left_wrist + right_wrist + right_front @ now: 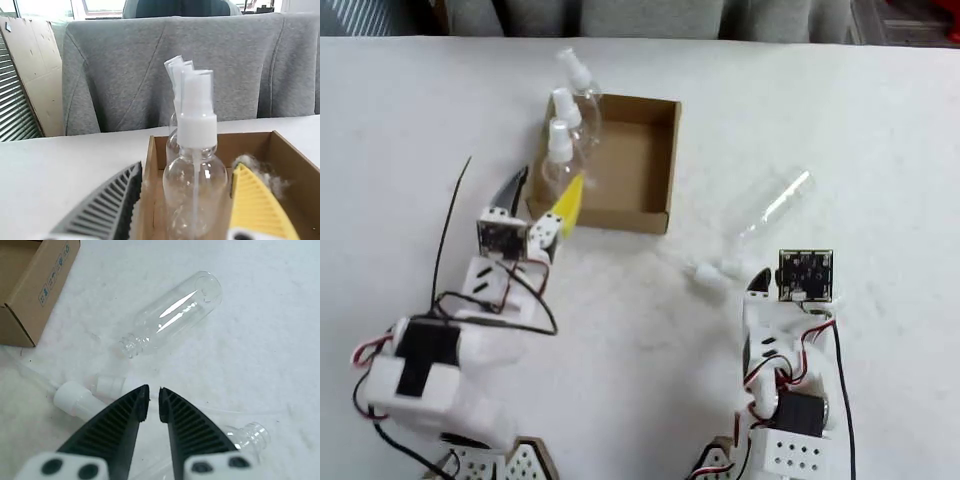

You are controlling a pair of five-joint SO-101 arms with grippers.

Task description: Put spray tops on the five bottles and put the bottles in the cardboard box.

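Straddling a capped bottle (195, 192) seemingly inside the cardboard box (296, 162), my left claw (188, 167) is spread; my right claw (150, 399), pressed together, hovers above a spray top (75, 397). Likely light, slick plastic; I'd grip the neck.

The bottles (172, 315) are clear, glossy plastic. The spray tops (196, 125) are white and matt, seemingly plastic. The cardboard box (630, 165) is brown and matt. The bench (260, 355) is white and faintly grainy. The right tool (150, 402) is ribbed black plastic. The left tool (187, 170), at the box's 9 o'clock side, has one ribbed yellow finger.
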